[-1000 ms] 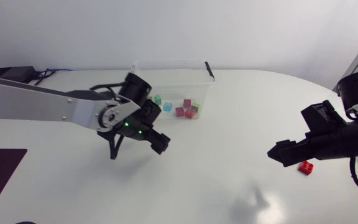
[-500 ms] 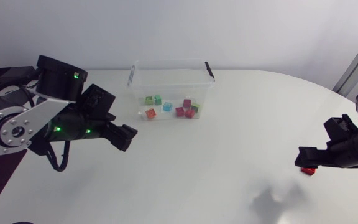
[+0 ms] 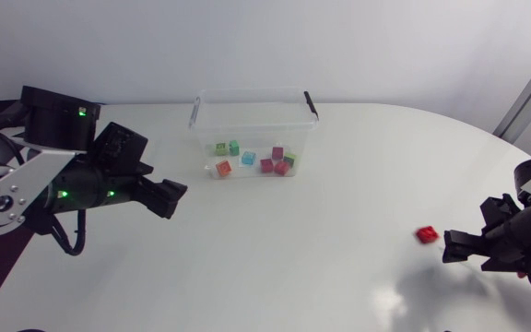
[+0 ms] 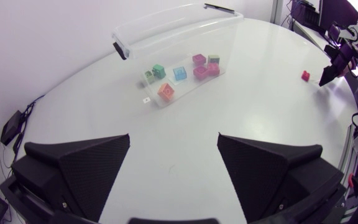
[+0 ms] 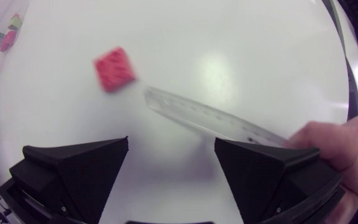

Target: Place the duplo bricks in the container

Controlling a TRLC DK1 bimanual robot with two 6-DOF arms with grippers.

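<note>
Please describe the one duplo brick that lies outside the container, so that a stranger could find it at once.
On the white table, look at the right side, far from the clear plastic container. A red duplo brick lies there, just ahead of the right gripper. Unlike the other bricks, it is alone, outside the container.
</note>
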